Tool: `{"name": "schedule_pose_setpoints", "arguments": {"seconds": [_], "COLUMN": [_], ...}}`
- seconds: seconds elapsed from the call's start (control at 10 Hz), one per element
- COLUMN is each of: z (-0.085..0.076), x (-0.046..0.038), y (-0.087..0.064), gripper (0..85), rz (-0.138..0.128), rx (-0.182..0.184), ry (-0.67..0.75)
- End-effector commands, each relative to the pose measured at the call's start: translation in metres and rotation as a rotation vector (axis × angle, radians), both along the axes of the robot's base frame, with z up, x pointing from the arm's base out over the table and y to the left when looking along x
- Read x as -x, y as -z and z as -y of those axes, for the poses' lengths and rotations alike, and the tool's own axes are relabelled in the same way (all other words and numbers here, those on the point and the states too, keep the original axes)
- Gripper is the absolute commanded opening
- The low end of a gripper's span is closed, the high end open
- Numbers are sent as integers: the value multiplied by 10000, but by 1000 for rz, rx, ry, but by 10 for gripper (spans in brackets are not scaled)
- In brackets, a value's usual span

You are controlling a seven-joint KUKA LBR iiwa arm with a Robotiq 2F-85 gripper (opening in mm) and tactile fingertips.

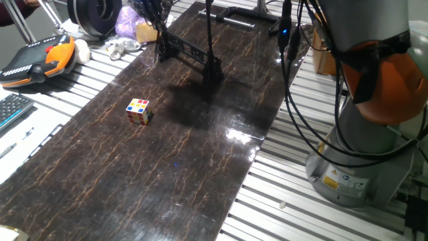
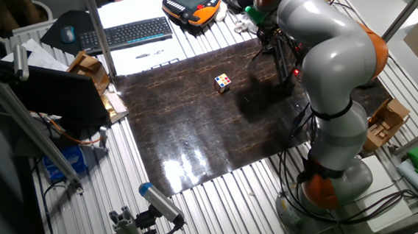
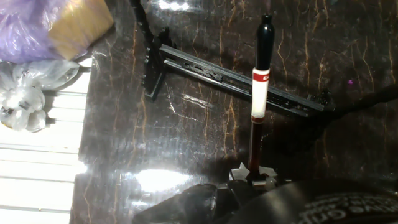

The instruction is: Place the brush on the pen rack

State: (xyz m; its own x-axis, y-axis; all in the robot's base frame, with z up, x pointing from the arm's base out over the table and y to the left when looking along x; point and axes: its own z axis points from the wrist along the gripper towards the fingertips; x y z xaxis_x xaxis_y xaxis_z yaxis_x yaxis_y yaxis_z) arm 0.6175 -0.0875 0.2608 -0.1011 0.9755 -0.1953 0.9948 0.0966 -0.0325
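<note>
In the hand view my gripper (image 3: 254, 178) is shut on the brush (image 3: 259, 81), holding its lower end. The brush is a thin stick with a dark brown shaft, a white and red band and a black end, and it points away from the hand. The pen rack (image 3: 205, 70), a low black notched bar between black feet, lies on the dark mat right under the brush and crosses it at an angle. In one fixed view the rack (image 1: 188, 51) stands at the mat's far end, and the brush (image 1: 210, 37) hangs over its left foot.
A multicoloured cube (image 1: 139, 111) sits on the mat's left half, apart from the rack. A purple bag (image 3: 28, 25) and crumpled plastic (image 3: 25, 93) lie off the mat beside the rack. A flat black bracket (image 1: 242, 15) lies behind it. An orange pendant (image 1: 41, 57) is far left.
</note>
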Motion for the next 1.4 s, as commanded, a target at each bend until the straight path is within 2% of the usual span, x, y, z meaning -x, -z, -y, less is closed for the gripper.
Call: {"name": "schedule_pose_setpoints", "arguments": {"seconds": [0.0,0.8,1.3], "z": [1,42,62], "x": [-2,-44,-42], "y": [4,50,61], "gripper": [10,10,10], "rz": [0,-5,-3], "rx": [-4,-19,-22], "ry": [0,-2,10]}}
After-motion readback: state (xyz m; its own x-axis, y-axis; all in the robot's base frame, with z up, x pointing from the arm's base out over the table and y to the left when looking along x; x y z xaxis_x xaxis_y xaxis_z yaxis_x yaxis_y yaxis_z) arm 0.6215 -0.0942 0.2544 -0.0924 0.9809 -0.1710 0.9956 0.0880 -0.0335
